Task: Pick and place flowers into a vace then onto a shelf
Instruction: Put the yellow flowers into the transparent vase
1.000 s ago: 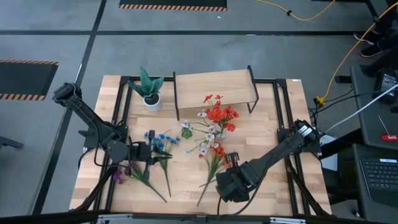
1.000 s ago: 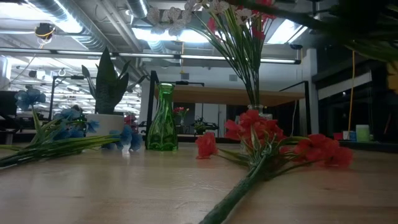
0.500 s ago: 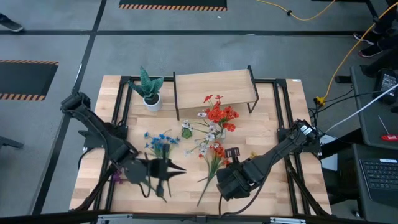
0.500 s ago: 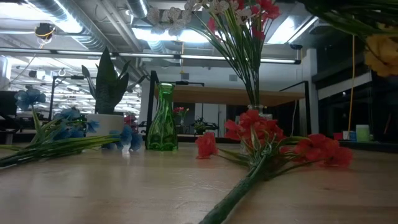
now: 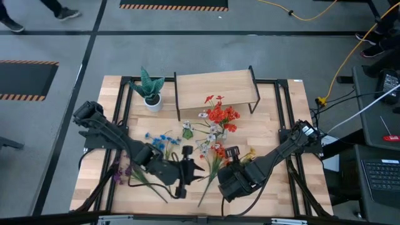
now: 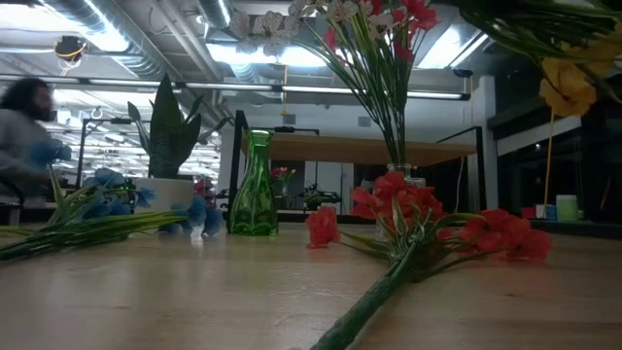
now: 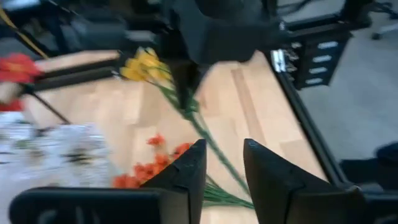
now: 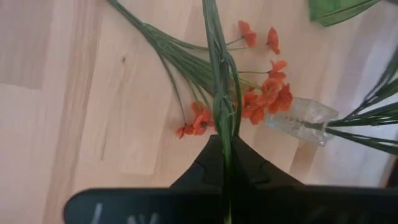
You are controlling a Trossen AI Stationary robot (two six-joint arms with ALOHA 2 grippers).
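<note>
My right gripper pinches a yellow flower stem; my left gripper, fingers spread, reaches toward it.

Grey concrete floor with black-and-orange hazard strips, yellow cable trailing at one side, ceiling ducts and strip lights, blurred person beyond the pale wooden surface

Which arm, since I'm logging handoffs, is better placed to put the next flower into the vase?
Right, probably: its end effector is shut on a green stem with the clear vase close by; the left end effector is open and empty.
</note>
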